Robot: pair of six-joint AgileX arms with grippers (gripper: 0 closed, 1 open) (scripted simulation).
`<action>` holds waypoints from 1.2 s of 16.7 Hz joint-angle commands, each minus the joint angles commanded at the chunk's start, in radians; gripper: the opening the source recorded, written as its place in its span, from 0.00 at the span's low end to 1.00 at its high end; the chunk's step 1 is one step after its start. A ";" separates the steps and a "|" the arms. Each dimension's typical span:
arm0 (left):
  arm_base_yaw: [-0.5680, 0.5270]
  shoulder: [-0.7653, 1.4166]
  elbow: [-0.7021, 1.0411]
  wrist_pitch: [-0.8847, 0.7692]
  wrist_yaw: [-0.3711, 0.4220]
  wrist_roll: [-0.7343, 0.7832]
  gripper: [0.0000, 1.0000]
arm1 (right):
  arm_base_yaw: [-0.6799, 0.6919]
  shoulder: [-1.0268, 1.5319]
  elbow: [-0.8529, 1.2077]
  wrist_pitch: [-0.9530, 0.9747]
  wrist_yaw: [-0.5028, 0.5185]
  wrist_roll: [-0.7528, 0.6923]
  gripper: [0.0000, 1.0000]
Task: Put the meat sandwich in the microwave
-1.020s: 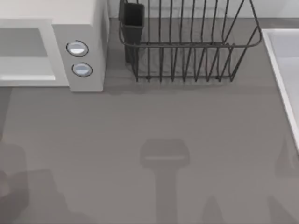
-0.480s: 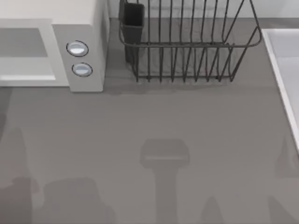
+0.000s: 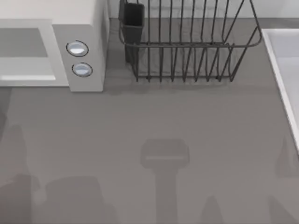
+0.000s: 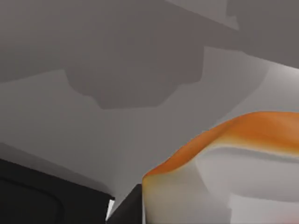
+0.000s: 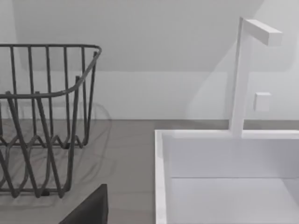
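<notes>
- The meat sandwich (image 4: 233,158) is sitting right up against the left wrist camera, its orange-brown crust curving over a pale underside; judging by how close it looms, it is probably being carried by the left gripper rather than resting on the counter.
- Dark parts of the left gripper are showing beside the sandwich in that view, but whether its fingers are pinching the bun or standing spread cannot be told.
- The microwave (image 3: 84,28) is standing at about ten o'clock in the top view, its grey panel with two round knobs (image 3: 77,48) facing the open counter, so the cavity beside the knobs is lying ready to receive the sandwich.
- The counter (image 3: 149,116) is carrying only soft arm shadows across its middle and lower part.
- The dark wire dish rack (image 3: 187,46) is standing at twelve to one o'clock, just beside the microwave and clear of the route to it.
- The white sink (image 5: 224,158) with its faucet (image 5: 243,74) is lying at three o'clock; the right wrist camera is looking across it, suggesting the right arm is idling near that side, finger state impossible to tell.
</notes>
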 joint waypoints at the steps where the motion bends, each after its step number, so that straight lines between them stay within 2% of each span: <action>1: -0.002 0.014 0.004 0.030 0.003 -0.022 0.00 | 0.000 0.000 0.000 0.000 0.000 0.000 1.00; 4: -0.015 0.077 0.020 0.180 0.016 -0.125 0.00 | 0.000 0.000 0.000 0.000 0.000 0.000 1.00; 8: -0.043 0.211 0.028 0.492 0.045 -0.335 0.00 | 0.000 0.000 0.000 0.000 0.000 0.000 1.00; 17: -0.130 0.548 -0.032 1.429 0.123 -0.973 0.00 | 0.000 0.000 0.000 0.000 0.000 0.000 1.00; 20: -0.158 0.637 -0.063 1.697 0.140 -1.167 0.00 | 0.000 0.000 0.000 0.000 0.000 0.000 1.00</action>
